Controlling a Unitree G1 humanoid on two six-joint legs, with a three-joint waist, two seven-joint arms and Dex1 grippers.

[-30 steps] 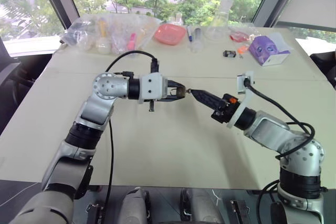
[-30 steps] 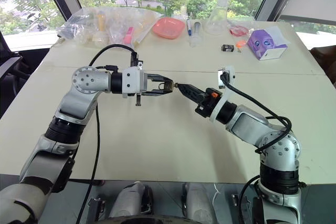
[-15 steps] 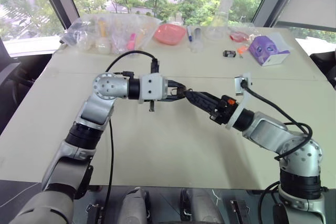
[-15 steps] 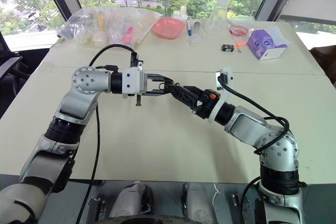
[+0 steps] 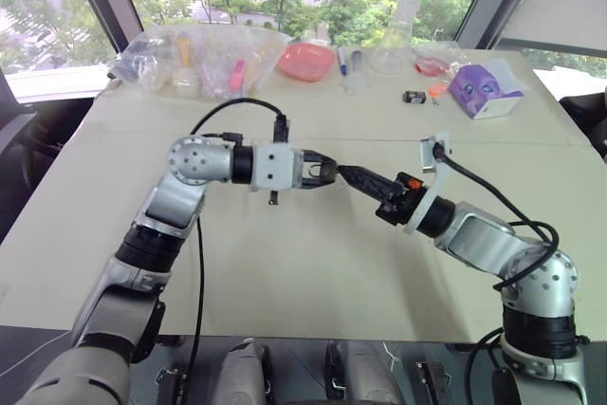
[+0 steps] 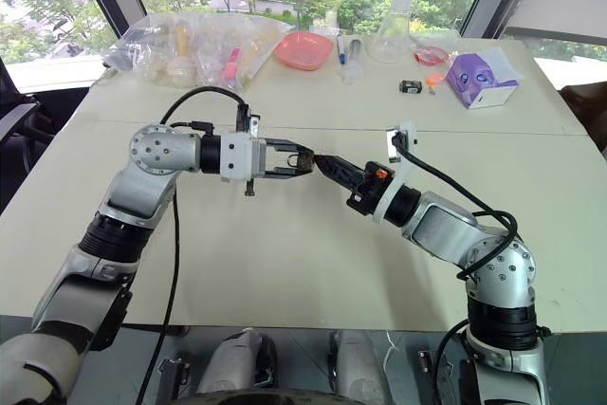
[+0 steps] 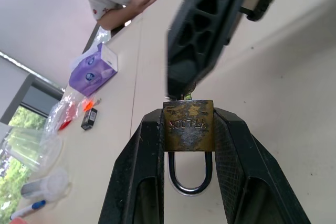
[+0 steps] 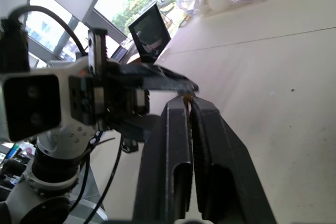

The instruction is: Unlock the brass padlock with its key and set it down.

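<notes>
Above the middle of the table (image 5: 313, 272), the left gripper (image 7: 189, 145) is clamped on the brass padlock (image 7: 188, 125), which sits between its two fingers with the shackle pointing back toward the wrist — held in the air, off the surface. The right gripper (image 5: 343, 174) meets the padlock's free end, fingers pressed together on a small key (image 8: 186, 97) at their tips. Along the far edge lie clear plastic bags (image 5: 190, 56) of coloured items, a red bowl (image 5: 306, 61) and a glass flask (image 5: 396, 40) — contents unclear.

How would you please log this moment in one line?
left gripper: shut on padlock | right gripper: shut at its keyway | lock: midair
</notes>
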